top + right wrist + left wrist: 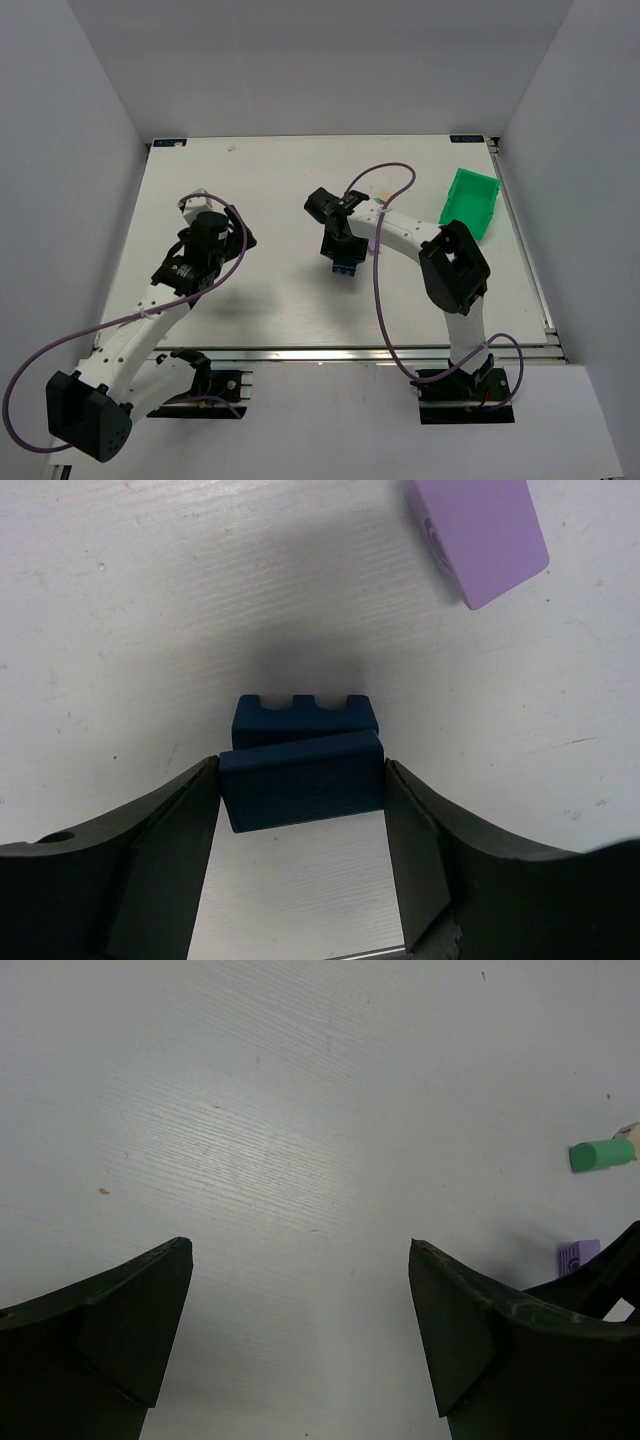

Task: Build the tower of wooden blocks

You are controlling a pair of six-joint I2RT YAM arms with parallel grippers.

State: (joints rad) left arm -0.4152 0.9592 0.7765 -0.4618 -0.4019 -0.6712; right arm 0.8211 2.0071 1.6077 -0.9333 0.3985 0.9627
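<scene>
Left gripper [300,1250] is hanging far left of the green bin [470,200], its jaws standing wide with nothing between them, while a mint green cylinder [600,1154] is lying at the right edge of its wrist view. Right gripper [300,780], nearer the bin's left side, is clamping a plain dark blue block [300,792] between both fingers. That block is overlapping a notched dark blue block [305,718], and a lilac block [480,535] is lying apart from them.
</scene>
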